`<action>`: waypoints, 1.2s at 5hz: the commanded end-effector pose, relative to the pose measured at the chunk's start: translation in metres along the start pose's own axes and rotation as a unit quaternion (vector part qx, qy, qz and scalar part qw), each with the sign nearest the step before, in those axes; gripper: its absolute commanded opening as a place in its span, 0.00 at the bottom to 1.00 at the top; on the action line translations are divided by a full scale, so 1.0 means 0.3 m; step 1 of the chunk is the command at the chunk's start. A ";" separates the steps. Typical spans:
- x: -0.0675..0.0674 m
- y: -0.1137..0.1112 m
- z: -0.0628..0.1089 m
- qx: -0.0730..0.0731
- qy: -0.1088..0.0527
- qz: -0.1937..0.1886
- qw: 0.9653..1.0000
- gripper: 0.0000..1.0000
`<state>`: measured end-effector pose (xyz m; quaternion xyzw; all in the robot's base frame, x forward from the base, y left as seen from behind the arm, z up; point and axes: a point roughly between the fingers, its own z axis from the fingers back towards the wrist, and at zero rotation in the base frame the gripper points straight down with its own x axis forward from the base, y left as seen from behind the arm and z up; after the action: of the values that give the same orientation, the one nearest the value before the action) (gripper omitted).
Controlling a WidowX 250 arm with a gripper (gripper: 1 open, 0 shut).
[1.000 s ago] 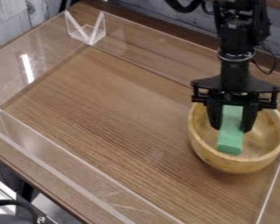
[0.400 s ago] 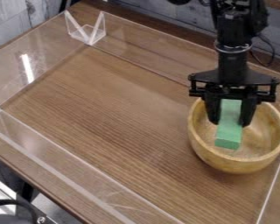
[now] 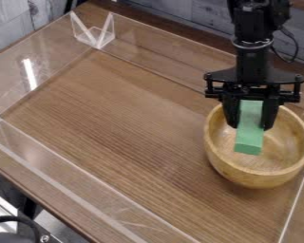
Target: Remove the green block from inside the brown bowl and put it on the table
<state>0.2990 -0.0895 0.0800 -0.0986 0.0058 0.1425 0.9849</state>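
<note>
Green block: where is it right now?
In the camera view, right side: the green block is clamped upright in the gripper, its lower end inside the brown bowl, near the table's right edge.

- You get even, bright, diffuse light across the counter point(image 3: 129, 114), with no hard shadows.
- White glare streaks run along the clear plastic walls point(image 3: 28, 71) at left.
- Your picture is small and soft; fine detail blurs.

I get a single view, set high off one corner of the table point(image 3: 104, 114), looking down and across it at middling range; the arm point(image 3: 256, 38) enters from the top right edge, partly cropped
</note>
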 end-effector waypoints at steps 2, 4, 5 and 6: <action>0.037 -0.020 0.103 -0.027 -0.047 0.000 0.999 0.00; 0.038 -0.019 0.113 -0.030 -0.051 0.002 0.998 0.00; 0.029 -0.002 0.131 -0.030 -0.048 -0.006 0.998 0.00; 0.019 0.019 0.151 -0.030 -0.044 -0.015 0.998 0.00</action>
<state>0.2968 -0.0749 0.1009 -0.1102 -0.0062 0.1339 0.9848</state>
